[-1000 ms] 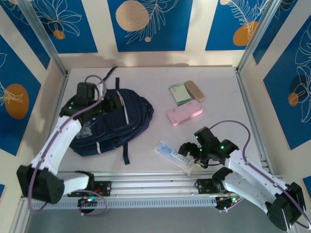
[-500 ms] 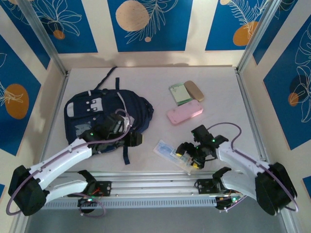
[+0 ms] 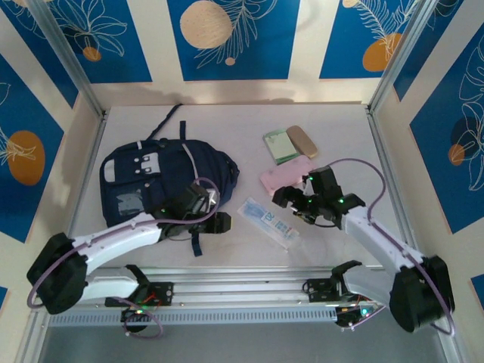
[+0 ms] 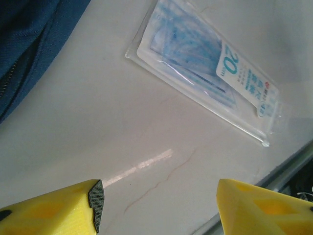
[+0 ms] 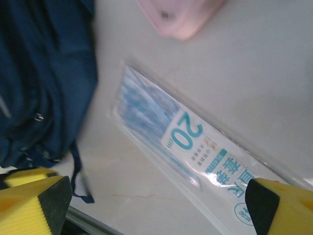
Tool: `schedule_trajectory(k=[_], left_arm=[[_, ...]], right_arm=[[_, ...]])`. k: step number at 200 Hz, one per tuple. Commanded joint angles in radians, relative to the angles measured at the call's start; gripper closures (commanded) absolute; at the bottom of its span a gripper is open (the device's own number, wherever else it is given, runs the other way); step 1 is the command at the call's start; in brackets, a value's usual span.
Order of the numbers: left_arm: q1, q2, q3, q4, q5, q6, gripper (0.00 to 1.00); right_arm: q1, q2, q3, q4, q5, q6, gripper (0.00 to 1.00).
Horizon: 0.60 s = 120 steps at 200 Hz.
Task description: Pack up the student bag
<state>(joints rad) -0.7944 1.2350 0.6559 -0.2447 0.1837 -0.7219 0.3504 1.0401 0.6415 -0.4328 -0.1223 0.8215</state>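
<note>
Just right of the student bag (image 3: 162,178), the left hand (image 3: 215,221) and right hand (image 3: 291,198) hover released, empty, flanking the mask packet (image 3: 268,221). Likely it's packed next.

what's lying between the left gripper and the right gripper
Between left gripper and right gripper lies a flat clear plastic packet with blue contents, in the top view.

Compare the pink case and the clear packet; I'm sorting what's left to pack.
The pink case is opaque; the clear packet is see-through, showing blue contents and a printed label. The case looks thicker and rounded; the packet is flat and thin. Both lie on the table outside the student bag.
</note>
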Motion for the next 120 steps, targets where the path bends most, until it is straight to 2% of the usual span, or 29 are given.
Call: schedule_trajectory(k=[1,12,35,62,120], left_arm=[[-0.014,0.057,-0.008,0.098,-0.029,-0.024,0.38],[-0.014,0.085,-0.003,0.135,-0.03,-0.03,0.38],[-0.013,0.15,0.051,0.163,-0.033,-0.014,0.38],[-0.014,0.262,0.182,0.128,-0.042,0.048,0.38],[-0.01,0.572,0.406,0.112,-0.036,0.095,0.39]], right_arm=[[-0.027,-0.066,-0.046,-0.093,0.064,0.018,0.07],[-0.045,-0.096,-0.085,-0.111,0.062,0.057,0.07],[-0.093,-0.158,-0.194,-0.07,-0.029,0.123,0.1],[-0.128,-0.221,-0.297,-0.007,-0.091,0.155,0.12],[-0.191,-0.178,-0.338,0.042,-0.17,0.11,0.13]])
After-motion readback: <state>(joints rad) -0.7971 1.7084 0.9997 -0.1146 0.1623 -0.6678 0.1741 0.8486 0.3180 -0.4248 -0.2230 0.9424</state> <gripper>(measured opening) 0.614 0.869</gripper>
